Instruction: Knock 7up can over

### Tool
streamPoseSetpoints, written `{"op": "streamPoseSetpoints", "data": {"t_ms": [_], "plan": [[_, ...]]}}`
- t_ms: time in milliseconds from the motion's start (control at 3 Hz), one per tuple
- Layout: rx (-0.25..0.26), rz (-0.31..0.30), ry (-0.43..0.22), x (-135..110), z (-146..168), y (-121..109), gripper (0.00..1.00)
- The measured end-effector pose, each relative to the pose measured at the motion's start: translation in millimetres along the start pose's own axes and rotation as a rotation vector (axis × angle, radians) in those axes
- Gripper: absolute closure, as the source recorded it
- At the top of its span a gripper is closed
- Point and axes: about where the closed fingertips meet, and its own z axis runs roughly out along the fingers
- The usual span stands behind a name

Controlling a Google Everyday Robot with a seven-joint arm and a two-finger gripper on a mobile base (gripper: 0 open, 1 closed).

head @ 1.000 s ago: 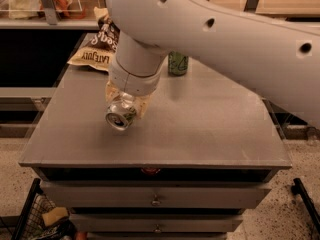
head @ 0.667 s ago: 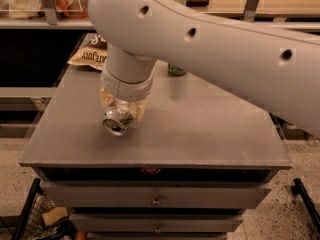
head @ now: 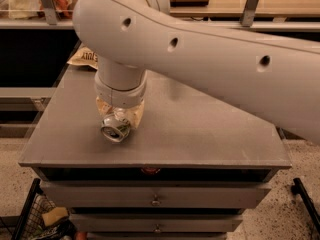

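The arm [head: 210, 59] is clad in smooth white shell, dotted with small dark round holes; the pale amber gripper [head: 120, 118] is found above the table's [head: 210, 131] front-left part.

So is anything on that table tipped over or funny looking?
Yes. The silver-topped soda can is tipped over near the front left of the grey metal table. Its round top points toward the camera instead of up. The robot's gripper is right over it.
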Motion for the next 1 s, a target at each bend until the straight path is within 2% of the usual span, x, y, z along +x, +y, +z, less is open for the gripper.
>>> {"op": "streamPoseSetpoints", "data": {"t_ms": [333,667,1000], "plan": [[-0.012,-0.005,-0.011,-4.5,3.7,-0.4,0.13],[-0.020,-0.008,-0.020,-6.9,6.0,-0.9,0.00],[-0.024,-0.008,-0.024,-7.7,7.0,-0.8,0.00]]}}
